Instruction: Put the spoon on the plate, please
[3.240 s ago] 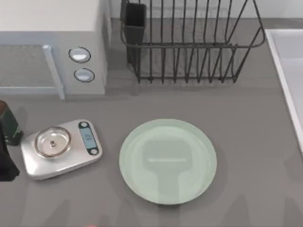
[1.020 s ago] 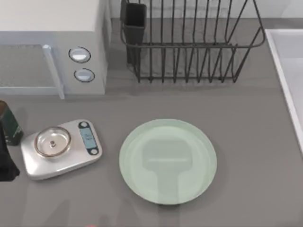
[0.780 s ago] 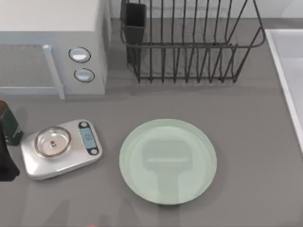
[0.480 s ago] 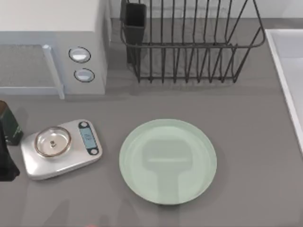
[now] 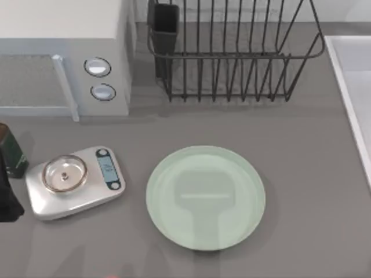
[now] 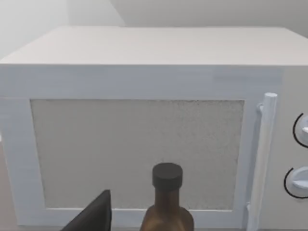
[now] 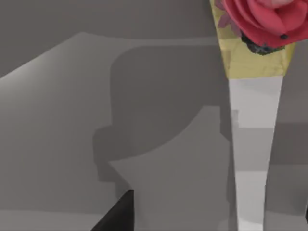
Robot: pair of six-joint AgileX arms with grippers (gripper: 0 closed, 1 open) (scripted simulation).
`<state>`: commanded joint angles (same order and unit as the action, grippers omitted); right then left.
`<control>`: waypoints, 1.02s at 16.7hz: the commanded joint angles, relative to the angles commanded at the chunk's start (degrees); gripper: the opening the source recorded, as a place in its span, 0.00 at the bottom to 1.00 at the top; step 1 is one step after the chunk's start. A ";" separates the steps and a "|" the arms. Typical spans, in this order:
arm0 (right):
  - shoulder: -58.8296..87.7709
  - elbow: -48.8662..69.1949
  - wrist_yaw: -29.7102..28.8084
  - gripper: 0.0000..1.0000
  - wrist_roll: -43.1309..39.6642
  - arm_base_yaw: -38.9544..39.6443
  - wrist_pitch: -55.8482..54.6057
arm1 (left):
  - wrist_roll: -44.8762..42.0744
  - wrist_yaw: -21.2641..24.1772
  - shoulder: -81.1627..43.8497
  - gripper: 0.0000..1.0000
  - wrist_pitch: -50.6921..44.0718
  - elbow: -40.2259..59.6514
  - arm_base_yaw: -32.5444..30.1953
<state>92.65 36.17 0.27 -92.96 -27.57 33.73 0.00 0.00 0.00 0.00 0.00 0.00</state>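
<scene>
The plate (image 5: 206,198) is a large round pale mint-green dish lying flat at the middle front of the table, with nothing on it. The spoon is in my right wrist view. A faint reddish speck (image 5: 110,276) sits at the table's front edge, too small to tell what it is. A dark part of my left arm (image 5: 7,200) shows at the far left edge, beside the scale. My left gripper (image 6: 96,214) shows as a black tip facing the microwave. My right gripper (image 7: 116,212) shows as a black tip over grey surface, near the white part of the spoon.
A silver kitchen scale (image 5: 72,180) stands left of the plate. A white microwave (image 5: 58,52) fills the back left, a black wire dish rack (image 5: 232,52) the back middle. A dark bottle (image 5: 10,152) (image 6: 167,202) stands at the left edge. A rose decorates the spoon.
</scene>
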 joint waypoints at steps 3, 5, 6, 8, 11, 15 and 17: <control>0.00 0.00 0.00 0.00 0.00 0.00 0.00 | 0.00 0.00 0.00 1.00 0.00 0.00 0.00; 0.00 0.00 0.00 0.00 0.00 0.00 0.00 | 0.00 0.00 0.00 1.00 0.00 0.00 0.00; 0.00 0.00 0.00 0.00 0.00 0.00 0.00 | 0.00 0.00 0.00 1.00 0.00 0.00 0.00; 0.00 0.00 0.00 0.00 0.00 0.00 0.00 | 0.00 0.00 0.00 1.00 0.00 0.00 0.00; -4.28 2.98 -0.88 0.00 1.97 0.24 6.98 | 0.00 0.00 0.00 1.00 0.00 0.00 0.00; -7.21 8.49 -0.88 0.00 1.20 0.32 15.85 | 0.00 0.00 0.00 1.00 0.00 0.00 0.00; -9.39 12.09 -0.88 0.00 1.18 0.19 22.47 | 0.00 0.00 0.00 1.00 0.00 0.00 0.00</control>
<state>83.26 48.26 -0.61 -91.77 -27.38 56.20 0.00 0.00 0.00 0.00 0.00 0.00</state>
